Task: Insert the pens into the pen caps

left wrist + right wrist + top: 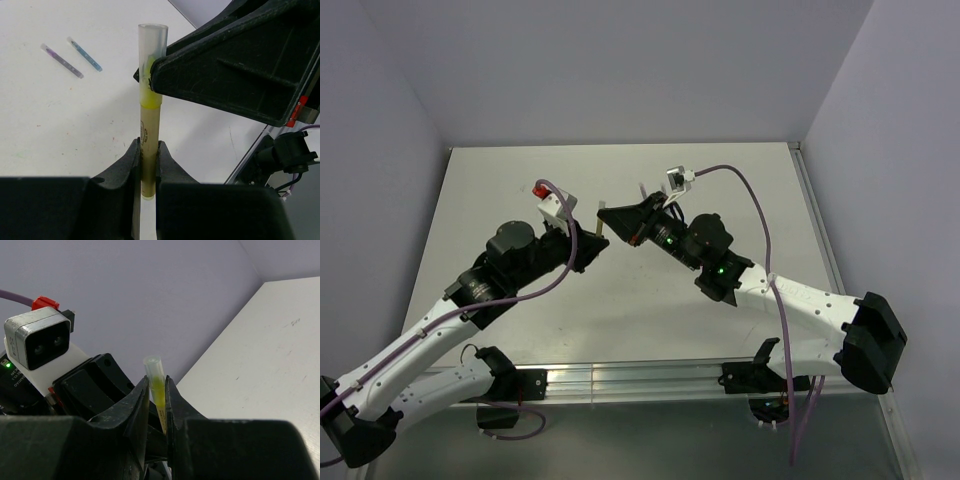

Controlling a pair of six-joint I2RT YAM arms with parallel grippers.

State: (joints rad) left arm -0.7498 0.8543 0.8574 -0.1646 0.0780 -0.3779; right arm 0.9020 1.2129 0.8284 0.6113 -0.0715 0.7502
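My left gripper [149, 150] is shut on the lower barrel of the yellow pen [150, 125], which stands upright above the table. A translucent pen cap [152, 42] sits over the pen's top end, and the yellow tip shows inside it. My right gripper [157, 385] is shut on that pen cap [154, 369], with its dark fingers [225, 65] reaching in from the right. Seen from above, the two grippers meet over the table's middle at the yellow pen [601, 228]. The blue pen [85, 54] and the grey-purple pen [62, 60] lie side by side on the table, each with a pale end.
The white table [740, 200] is bounded by purple-grey walls at the back and sides. A metal rail [650, 378] runs along the near edge between the arm bases. The left wrist camera [37, 342] faces the right wrist view closely.
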